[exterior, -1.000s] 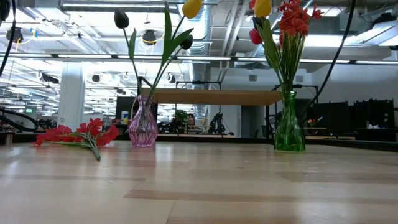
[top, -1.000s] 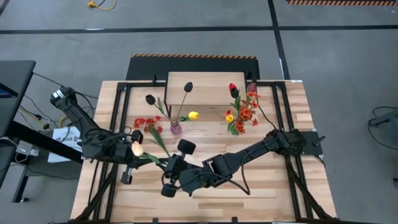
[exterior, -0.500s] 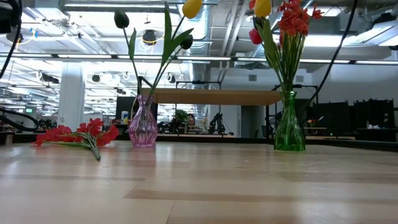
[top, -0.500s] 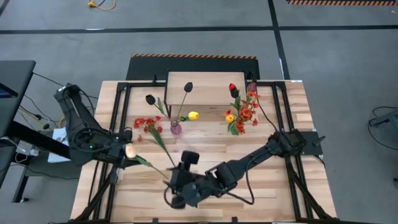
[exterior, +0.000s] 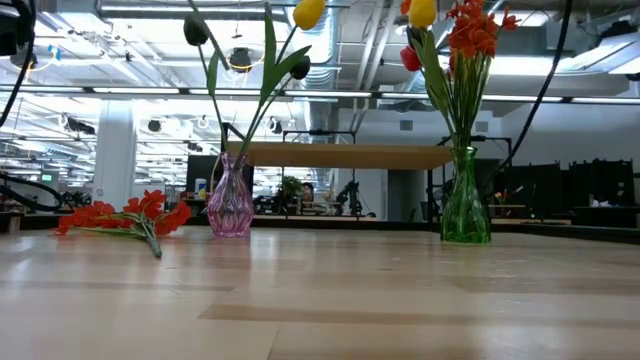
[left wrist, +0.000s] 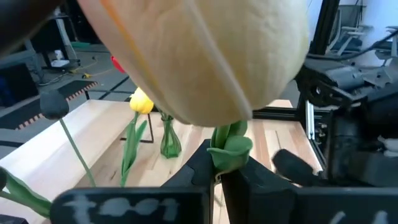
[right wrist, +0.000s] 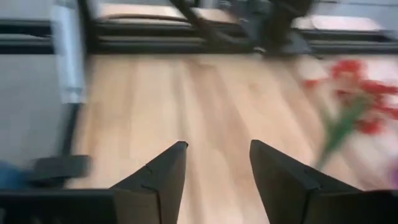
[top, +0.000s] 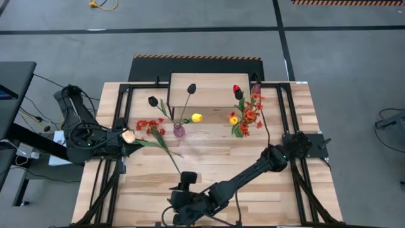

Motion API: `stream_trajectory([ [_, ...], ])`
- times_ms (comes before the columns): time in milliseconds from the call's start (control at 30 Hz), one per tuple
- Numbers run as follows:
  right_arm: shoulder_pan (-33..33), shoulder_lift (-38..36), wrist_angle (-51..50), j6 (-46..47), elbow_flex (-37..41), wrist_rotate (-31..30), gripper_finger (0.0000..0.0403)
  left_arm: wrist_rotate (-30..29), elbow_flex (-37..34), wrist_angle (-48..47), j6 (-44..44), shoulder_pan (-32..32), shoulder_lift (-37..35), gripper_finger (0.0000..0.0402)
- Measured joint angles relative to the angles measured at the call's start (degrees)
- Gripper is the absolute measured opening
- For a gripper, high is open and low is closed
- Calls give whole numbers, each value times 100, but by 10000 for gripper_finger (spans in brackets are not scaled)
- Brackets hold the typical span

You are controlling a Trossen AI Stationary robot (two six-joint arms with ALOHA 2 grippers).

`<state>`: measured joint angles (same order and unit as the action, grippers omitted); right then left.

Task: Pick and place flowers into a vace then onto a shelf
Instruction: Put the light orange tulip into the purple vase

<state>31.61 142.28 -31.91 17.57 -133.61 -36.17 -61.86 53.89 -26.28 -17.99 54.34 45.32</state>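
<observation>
From above: my left gripper [top: 121,138], clamped on a cream tulip [top: 128,136], sits beside the red spray [top: 150,125]; my right gripper [top: 177,215] waits at the near edge, well apart.

Low view: pink vase [exterior: 229,205], green vase [exterior: 465,208], shelf [exterior: 350,155] behind.

Left wrist: fingers [left wrist: 205,168] pinch the stem.

Right wrist: fingers [right wrist: 163,174] spread, empty.

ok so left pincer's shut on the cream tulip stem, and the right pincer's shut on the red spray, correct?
Not quite. The left pincer is shut on the cream tulip, but the right pincer is open and empty, as the right wrist view shows. The red spray lies on the table.
</observation>
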Motion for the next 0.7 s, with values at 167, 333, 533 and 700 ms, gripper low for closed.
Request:
stream_trajectory([
  [167, -52, -49, -387, 88, -10, -860, 150, -1, 0, -2, 107, -70, -9, 0],
  [333, 107, -309, -917, -440, -3, -488, 121, 10, 0, 6, 299, -118, -51, 0],
  [533, 86, -716, -1530, -1166, -4, 1562, 87, 133, 0, 5, 390, -126, -181, 0],
  [700, 275, -1427, -2551, -783, -16, 1171, 76, 146, 0, 3, 399, -126, -273, 0],
])
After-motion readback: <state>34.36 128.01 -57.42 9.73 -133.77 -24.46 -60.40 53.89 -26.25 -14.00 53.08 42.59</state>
